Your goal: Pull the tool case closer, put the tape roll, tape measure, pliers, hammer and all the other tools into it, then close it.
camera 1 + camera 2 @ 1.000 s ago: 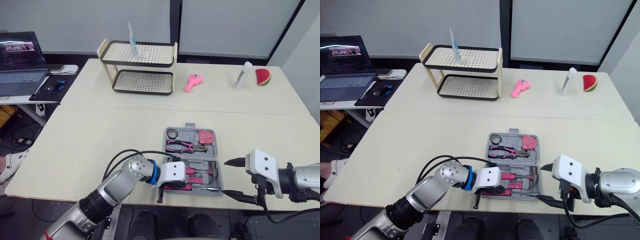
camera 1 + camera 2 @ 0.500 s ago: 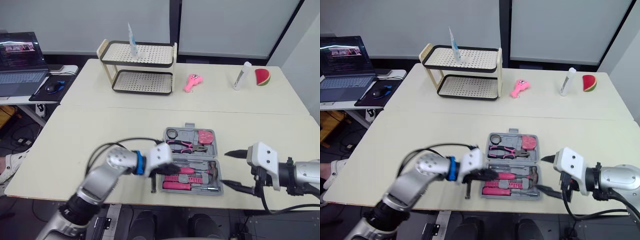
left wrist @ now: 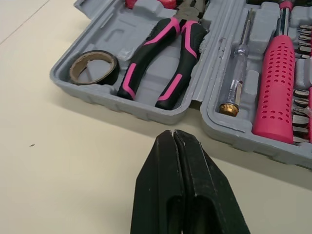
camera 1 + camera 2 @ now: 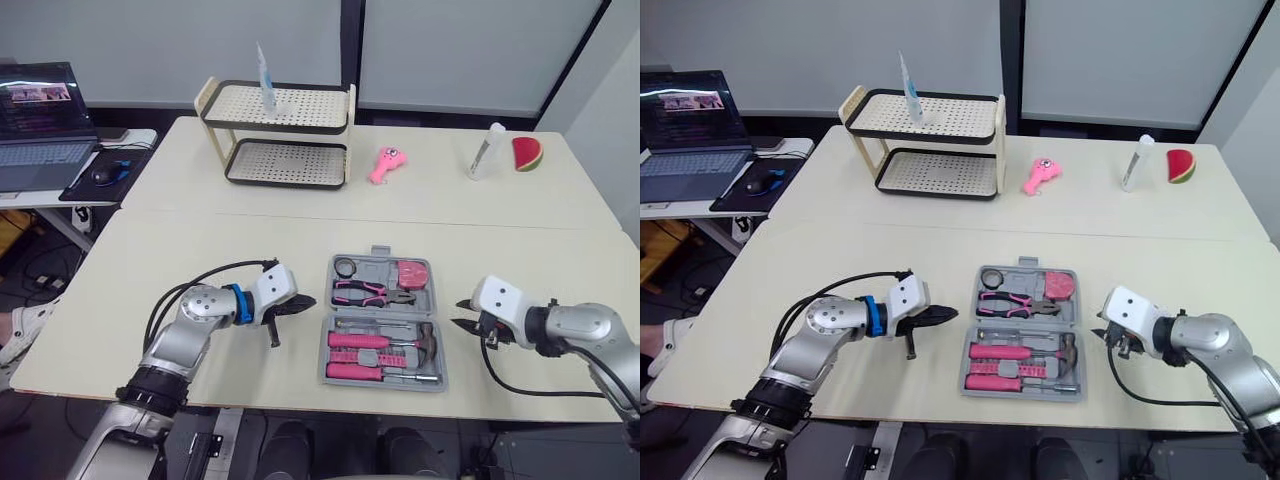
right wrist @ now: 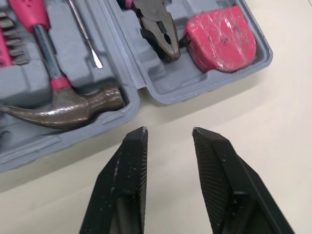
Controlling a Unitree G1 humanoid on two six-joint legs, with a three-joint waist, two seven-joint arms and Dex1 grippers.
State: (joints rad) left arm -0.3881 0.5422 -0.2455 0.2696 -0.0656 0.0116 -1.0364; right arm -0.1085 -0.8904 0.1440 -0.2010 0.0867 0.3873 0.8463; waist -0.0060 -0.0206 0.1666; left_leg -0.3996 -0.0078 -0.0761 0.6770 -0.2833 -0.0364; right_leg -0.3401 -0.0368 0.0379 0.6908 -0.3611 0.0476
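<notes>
- On the near bench (image 4: 200, 260), the tool case (image 3: 141, 108) lies open and flat, between the two grippers and close to the front edge.
- Left gripper (image 3: 174, 132): its fingers are pressed together with nothing between them. It is low over the bench just beside the case's left side, apart from it.
- Right gripper (image 5: 168, 131): its fingers stand a narrow gap apart and hold nothing. It is near the case's right side, by the hinge line.
- Nearer half of the case: a hammer (image 5: 63, 109) with its head toward the right side, a pink screwdriver handle (image 3: 275, 87) and a thin clear-handled screwdriver (image 3: 238, 73) in their moulded slots.
- Farther half of the case: the tape roll (image 3: 93, 67) in the left corner, the pliers (image 3: 161, 58) in the middle, and the red tape measure (image 5: 219, 39) in the right corner.
- On the far bench stand a two-tier rack (image 4: 278, 133) with a tube (image 4: 264, 80) upright on its top shelf, a pink toy (image 4: 384, 164), a white bottle (image 4: 484, 150) and a watermelon slice (image 4: 526, 153).
- Off to the left are a laptop (image 4: 40, 125) and a mouse (image 4: 103, 173).
</notes>
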